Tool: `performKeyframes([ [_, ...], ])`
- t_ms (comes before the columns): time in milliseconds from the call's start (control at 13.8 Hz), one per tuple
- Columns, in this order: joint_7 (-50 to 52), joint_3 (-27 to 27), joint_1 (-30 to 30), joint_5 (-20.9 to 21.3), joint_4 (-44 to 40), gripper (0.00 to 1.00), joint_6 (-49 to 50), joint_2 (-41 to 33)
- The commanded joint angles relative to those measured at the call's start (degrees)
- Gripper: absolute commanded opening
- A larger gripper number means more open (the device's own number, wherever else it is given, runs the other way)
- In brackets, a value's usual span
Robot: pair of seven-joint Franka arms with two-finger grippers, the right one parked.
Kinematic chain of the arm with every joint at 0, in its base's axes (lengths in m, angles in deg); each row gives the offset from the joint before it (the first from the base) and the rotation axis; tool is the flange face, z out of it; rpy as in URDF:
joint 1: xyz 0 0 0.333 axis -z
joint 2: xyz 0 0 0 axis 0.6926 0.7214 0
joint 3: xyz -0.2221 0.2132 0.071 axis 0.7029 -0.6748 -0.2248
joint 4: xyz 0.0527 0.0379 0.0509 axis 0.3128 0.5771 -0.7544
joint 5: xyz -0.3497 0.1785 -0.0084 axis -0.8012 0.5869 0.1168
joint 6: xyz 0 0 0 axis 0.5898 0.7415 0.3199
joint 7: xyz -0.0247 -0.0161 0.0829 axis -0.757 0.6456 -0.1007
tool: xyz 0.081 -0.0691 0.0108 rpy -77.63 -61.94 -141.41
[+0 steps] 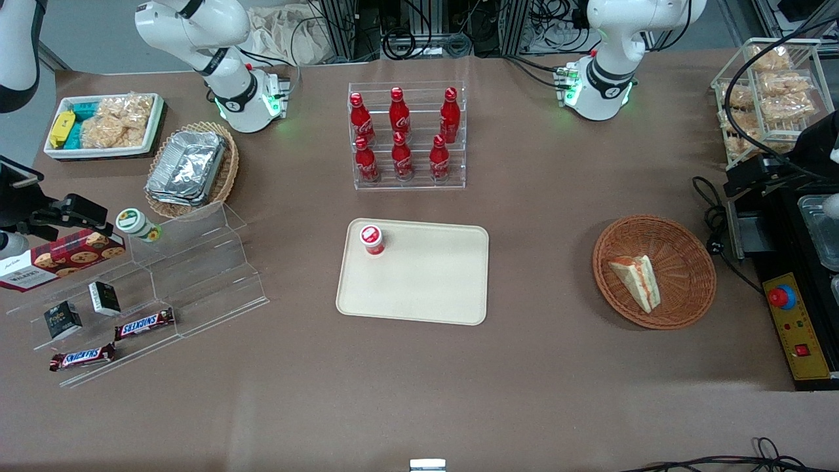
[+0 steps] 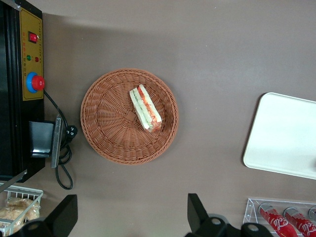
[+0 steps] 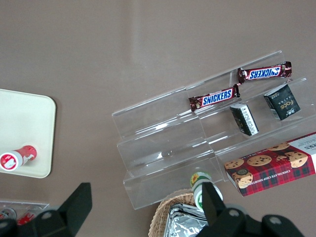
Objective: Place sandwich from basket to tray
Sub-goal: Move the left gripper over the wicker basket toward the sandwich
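The sandwich (image 1: 636,280) is seen lying in the round brown basket (image 1: 682,244), on the side nearest the tray (image 1: 432,288). The basket is set on the desk (image 1: 550,367) at about 3 o'clock from the tray, well apart from it. A small red-capped cup (image 1: 371,239) is stood on the tray near its 11 o'clock corner. The tool (image 2: 132,217) is held high above the basket, with its fingers (image 2: 66,212) spread wide and nothing held.

My front camera looks down over the whole tabletop (image 1: 524,406). My left wrist camera faces straight down from high up; both share the basket (image 1: 682,288) (image 2: 106,123) and tray (image 1: 426,288) (image 2: 286,143).
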State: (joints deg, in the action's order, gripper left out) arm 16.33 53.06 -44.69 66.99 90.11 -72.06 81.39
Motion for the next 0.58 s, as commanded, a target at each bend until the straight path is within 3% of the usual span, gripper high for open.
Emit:
performKeyframes([
  [0, 2.24, -0.39, 0.77, 0.8, -0.44, 1.0, 0.51, -0.51],
  [509, 4.63, 0.14, 1.12, 2.11, 0.26, 1.0, -0.45, 3.87],
])
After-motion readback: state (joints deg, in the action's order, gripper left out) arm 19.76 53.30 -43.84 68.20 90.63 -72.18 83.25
